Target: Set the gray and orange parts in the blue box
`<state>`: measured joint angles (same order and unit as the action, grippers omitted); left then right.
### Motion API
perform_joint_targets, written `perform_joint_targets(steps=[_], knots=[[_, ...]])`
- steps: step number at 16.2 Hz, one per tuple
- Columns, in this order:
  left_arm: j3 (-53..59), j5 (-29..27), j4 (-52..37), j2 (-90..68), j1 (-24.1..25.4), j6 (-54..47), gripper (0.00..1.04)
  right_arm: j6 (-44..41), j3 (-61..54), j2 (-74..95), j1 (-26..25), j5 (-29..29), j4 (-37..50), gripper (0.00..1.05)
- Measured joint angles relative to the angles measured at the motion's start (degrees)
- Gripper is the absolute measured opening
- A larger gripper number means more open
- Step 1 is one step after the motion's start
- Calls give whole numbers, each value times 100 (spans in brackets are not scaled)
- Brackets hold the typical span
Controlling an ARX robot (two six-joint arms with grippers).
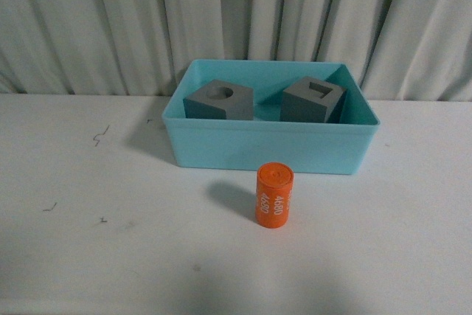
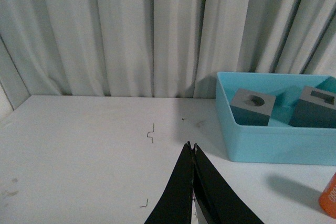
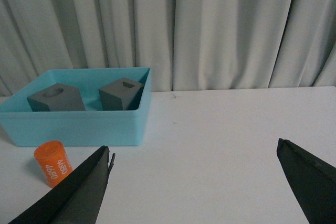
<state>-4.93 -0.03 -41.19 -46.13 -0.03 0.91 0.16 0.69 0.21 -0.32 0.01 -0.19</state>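
Observation:
The blue box (image 1: pixel 265 154) stands at the middle back of the white table. Inside it sit two gray cubes: one with a round recess (image 1: pixel 218 99) on the left, one with a square recess (image 1: pixel 313 99) on the right. The orange cylinder (image 1: pixel 274 195) with white digits stands upright on the table just in front of the box. No arm shows in the front view. My left gripper (image 2: pixel 191 147) is shut and empty, left of the box (image 2: pixel 273 140). My right gripper (image 3: pixel 194 148) is open and empty, right of the cylinder (image 3: pixel 53 162) and box (image 3: pixel 73 127).
A grey pleated curtain (image 1: pixel 236 12) hangs behind the table. Small dark marks (image 1: pixel 99 135) lie on the white tabletop at the left.

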Motion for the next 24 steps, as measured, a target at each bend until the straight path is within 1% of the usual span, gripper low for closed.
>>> perform_joint_targets(steps=[1,2,8,12,16,21,23,24], knots=[[96,2,192,243,0,-2,2,0,-2,0,0,0,0,98],[310,4,-157,262,-2,-2,2,0,-2,0,0,0,0,98],[433,0,1279,1722,2,-2,2,0,-2,0,0,0,0,98],[435,0,2028,2500,2,-2,2,0,-2,0,0,0,0,98],[435,0,2625,3117,2,-4,2,0,-2,0,0,0,0,98],[435,2,3115,3615,2,-2,2,0,-2,0,0,0,0,98],[433,7,4201,4461,2,-4,2,0,-2,0,0,2,-2,98],[400,-11,4046,4577,2,-4,2,0,-2,0,0,0,-4,98]])
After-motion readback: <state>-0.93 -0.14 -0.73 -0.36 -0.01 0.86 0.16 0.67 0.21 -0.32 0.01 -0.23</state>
